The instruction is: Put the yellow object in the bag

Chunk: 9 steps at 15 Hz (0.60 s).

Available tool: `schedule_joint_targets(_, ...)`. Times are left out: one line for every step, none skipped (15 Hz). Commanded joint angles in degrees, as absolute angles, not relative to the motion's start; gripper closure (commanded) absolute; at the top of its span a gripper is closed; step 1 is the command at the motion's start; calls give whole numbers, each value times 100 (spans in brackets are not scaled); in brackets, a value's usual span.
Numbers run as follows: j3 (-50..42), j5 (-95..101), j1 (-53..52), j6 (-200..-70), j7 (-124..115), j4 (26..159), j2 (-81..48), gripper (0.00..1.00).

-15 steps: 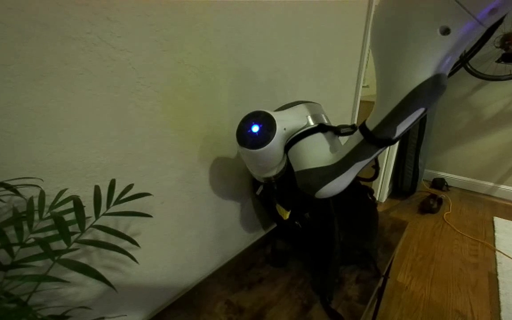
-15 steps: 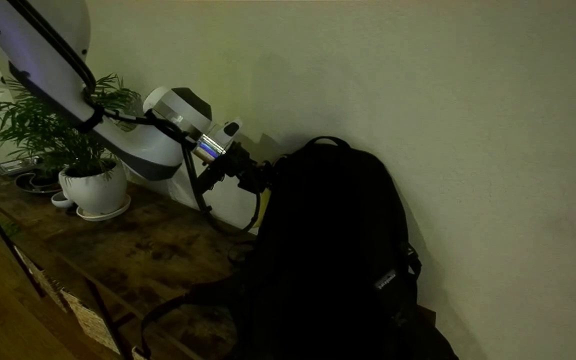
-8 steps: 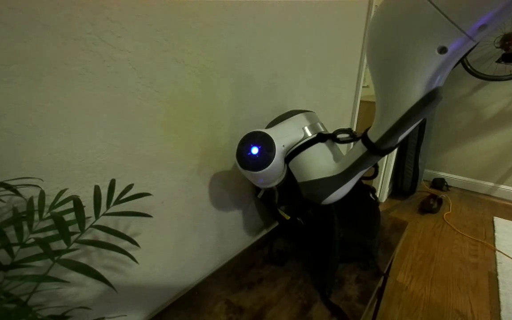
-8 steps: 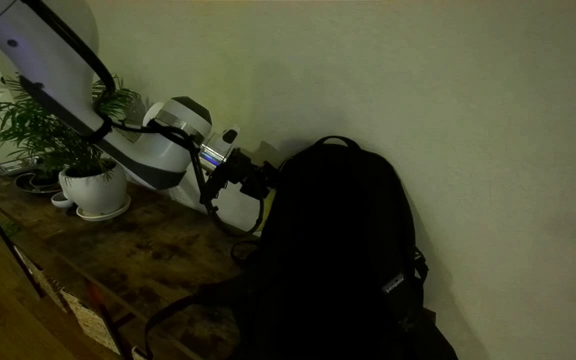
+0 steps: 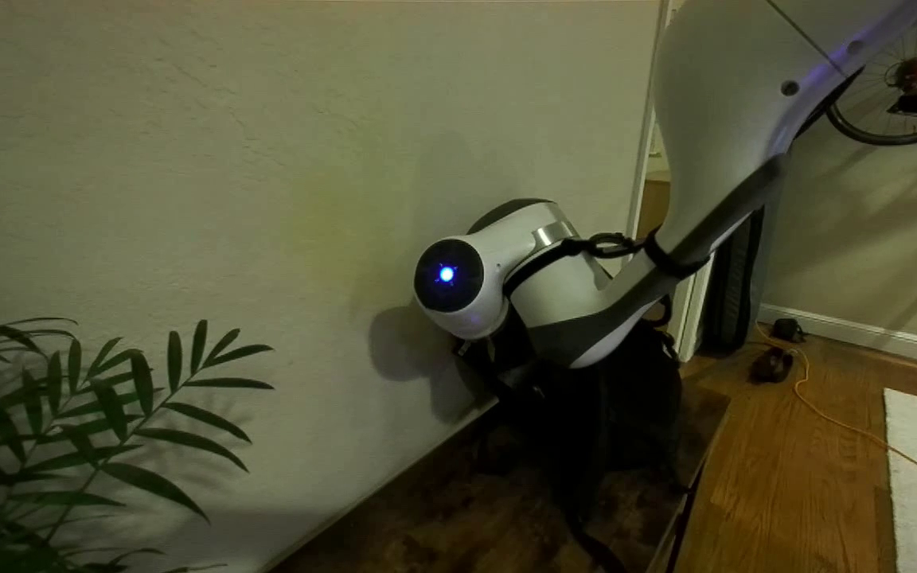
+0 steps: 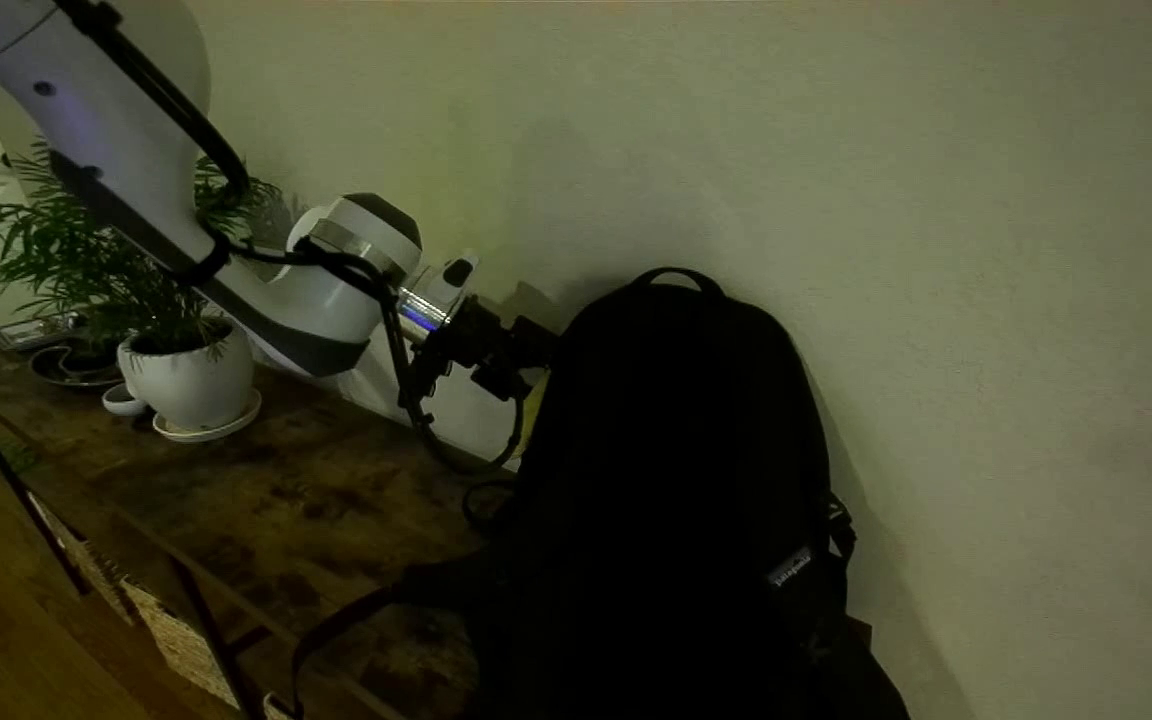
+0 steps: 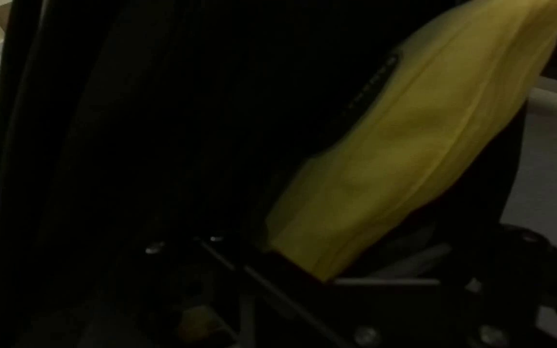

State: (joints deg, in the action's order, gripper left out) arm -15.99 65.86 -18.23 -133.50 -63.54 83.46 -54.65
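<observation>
- Robotiq gripper (image 6: 530, 368): by appearance open at one end of the yellow banana-like plush (image 7: 418, 145); contact itself too dark to see.
- Plush: beside the black backpack (image 6: 676, 480); whether touching or partly inside, cannot tell.
- Handling, est.: light, soft, not fragile; seamed cloth unlikely to slip. Mid-body hold would swing less.
- White label (image 6: 789, 567) on backpack: lettering, illegible.

1. Straight ahead of the jaws the bag (image 6: 676, 480) blocks passage, its face too dark to show any opening.
2. In the wrist view the yellow object (image 7: 404, 159) slants across the right side, in front of the bag.
3. Behind the bag, the wall (image 6: 936, 200) closes the way.
4. Over the bag's top, open air.
5. Between bag and plant pot (image 6: 191, 385), bare counter (image 6: 316, 490), save for a strap (image 6: 351, 606) trailing to its edge.
6. A cable (image 6: 420, 422) loops beneath the jaws.
</observation>
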Motion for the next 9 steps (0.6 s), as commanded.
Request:
schedule_joint_targets(-1126,6466,-1544,-12607,-5737,8282,-5207,0)
schedule_joint_targets(-1056,6469,-1511,-12410,-5572,8207,-5224,0)
schedule_joint_targets(-1006,6479,-1478,-12218,-5411,8120,-5239,0)
schedule_joint_targets(-942,6470,-1439,-12087,-5278,8038,-5246,0)
schedule_joint_targets(-895,6484,-1418,-11985,-5183,7975,-5253,0)
schedule_joint_targets(-849,6492,-1396,-11906,-5085,7911,-5262,0)
schedule_joint_targets(-812,6503,-1383,-11861,-4999,7861,-5273,0)
schedule_joint_targets(-778,6500,-1365,-11825,-4923,7816,-5277,0)
schedule_joint_targets(-716,6460,-1332,-11816,-4832,7802,-5251,0)
